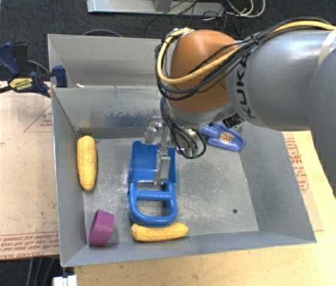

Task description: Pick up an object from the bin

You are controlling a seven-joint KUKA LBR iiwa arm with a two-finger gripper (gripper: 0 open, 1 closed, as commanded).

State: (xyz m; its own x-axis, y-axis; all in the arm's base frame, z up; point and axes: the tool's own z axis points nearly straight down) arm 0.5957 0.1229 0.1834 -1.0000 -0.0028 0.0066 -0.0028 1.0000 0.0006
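The grey metal bin (227, 183) looks dull and scratched. The blue plastic scoop (138, 162) shines. The yellow corn cob (86, 162) looks bumpy.

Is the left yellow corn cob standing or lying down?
Lying down: the corn cob rests lengthwise on the bin floor by the left wall.

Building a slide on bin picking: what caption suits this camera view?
Gripper over a blue handled scoop in a grey bin; yellow corn cob at left, second cob and purple cylinder in front.
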